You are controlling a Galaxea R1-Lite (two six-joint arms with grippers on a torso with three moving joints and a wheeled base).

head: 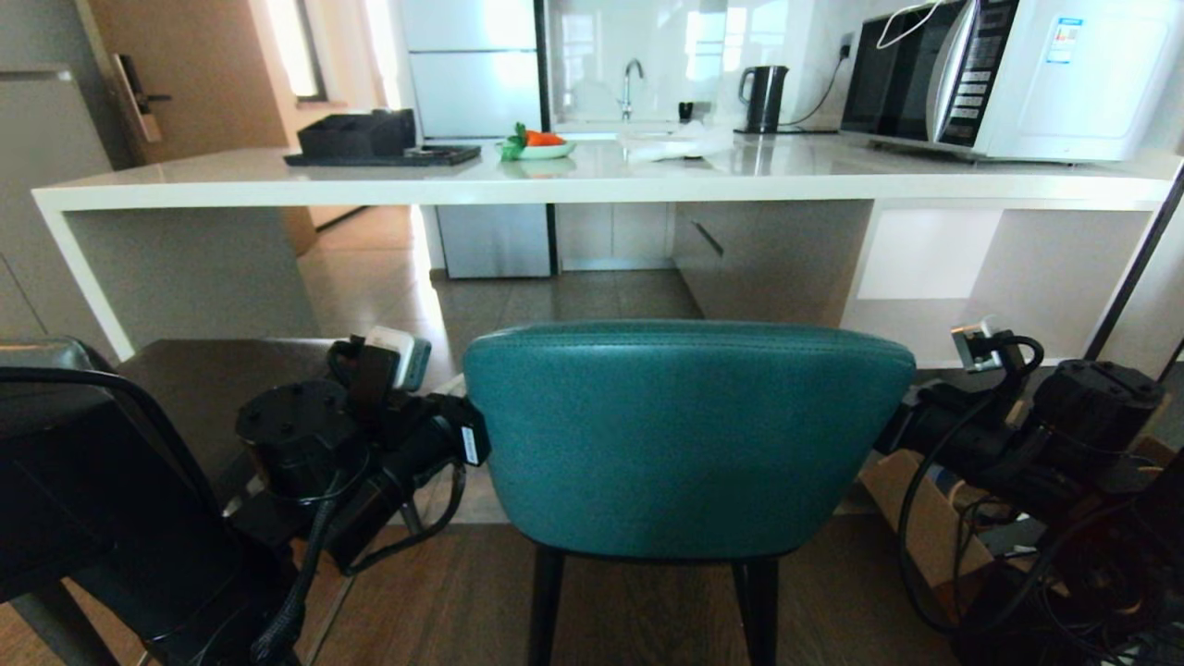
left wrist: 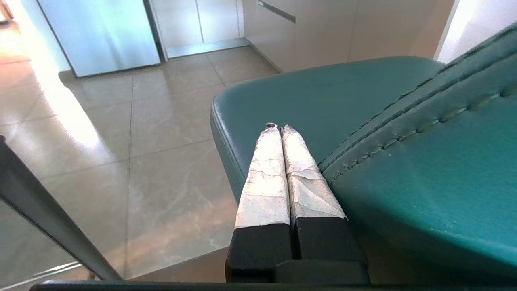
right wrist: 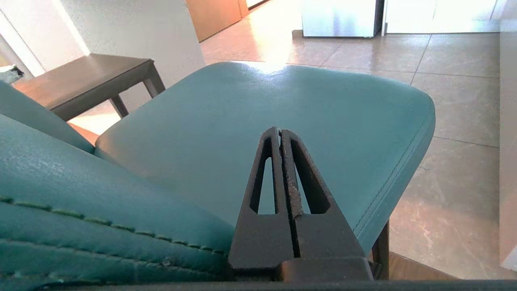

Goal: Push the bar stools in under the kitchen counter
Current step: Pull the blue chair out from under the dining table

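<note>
Teal stool [head: 689,435] upright, curved back toward camera, facing white counter [head: 592,185], not yet under it.

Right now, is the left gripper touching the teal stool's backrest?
Cannot tell. In the left wrist view the shut left gripper lies right beside the teal stool backrest edge, with neither contact nor gap plain.

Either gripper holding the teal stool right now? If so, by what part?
Nothing is held. The left gripper and right gripper are both shut on nothing, one at each side of the teal stool, by its backrest.
</note>
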